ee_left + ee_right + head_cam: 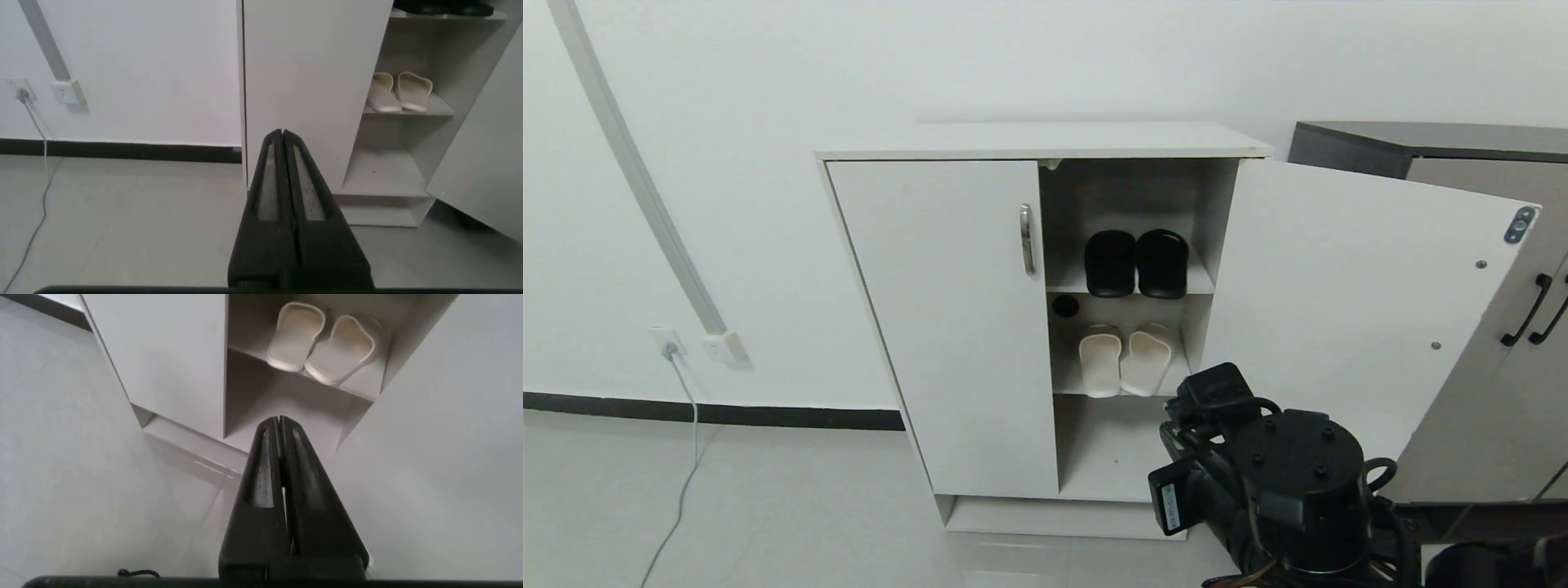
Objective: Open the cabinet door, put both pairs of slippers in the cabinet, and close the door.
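Observation:
The white cabinet (1045, 140) stands against the wall with its right door (1356, 310) swung open and its left door (947, 327) closed. A black pair of slippers (1135, 263) sits on the upper shelf. A white pair of slippers (1124, 359) lies on the shelf below, and is also seen from the wrists (400, 90) (323, 343). My right gripper (280, 420) is shut and empty, low in front of the open compartment, beside the open door. My left gripper (283, 132) is shut and empty, held back over the floor, facing the closed door.
A grey cabinet (1503, 327) with black handles stands right behind the open door. A wall socket (668, 341) with a cable trailing onto the floor is at the left. The tiled floor (768, 506) before the cabinet is bare.

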You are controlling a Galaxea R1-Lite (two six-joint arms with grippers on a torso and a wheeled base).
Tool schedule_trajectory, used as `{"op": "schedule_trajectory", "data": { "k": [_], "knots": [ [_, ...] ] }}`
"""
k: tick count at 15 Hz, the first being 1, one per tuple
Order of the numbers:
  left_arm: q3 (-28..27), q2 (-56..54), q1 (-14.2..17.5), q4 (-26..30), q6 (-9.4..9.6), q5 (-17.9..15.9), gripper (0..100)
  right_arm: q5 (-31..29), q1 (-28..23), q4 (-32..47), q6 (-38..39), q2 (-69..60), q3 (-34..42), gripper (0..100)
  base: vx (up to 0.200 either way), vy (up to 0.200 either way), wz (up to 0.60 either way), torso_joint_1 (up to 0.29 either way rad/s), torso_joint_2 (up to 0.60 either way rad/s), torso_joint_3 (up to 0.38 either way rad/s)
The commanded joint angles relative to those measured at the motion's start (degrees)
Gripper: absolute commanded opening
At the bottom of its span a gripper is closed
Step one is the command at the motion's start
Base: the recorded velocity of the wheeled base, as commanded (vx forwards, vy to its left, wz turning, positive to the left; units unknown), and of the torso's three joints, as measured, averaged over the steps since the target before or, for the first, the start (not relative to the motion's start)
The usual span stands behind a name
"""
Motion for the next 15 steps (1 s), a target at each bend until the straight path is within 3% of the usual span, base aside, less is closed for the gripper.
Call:
{"op": "schedule_trajectory", "data": {
  "k": [1,15],
  "knots": [
    [0.0,0.1,0.0,0.0,-0.10,0.0,0,0.0,0.0,0.0,0.0,0.1,0.1,0,0.000,0.000,0.00,0.032,-0.34,-0.300],
    [0.0,0.1,0.0,0.0,-0.45,0.1,0,0.6,-1.7,0.0,-0.9,1.8,-1.4,0,0.000,0.000,0.00,0.119,-0.45,-0.338]
  ]
}}
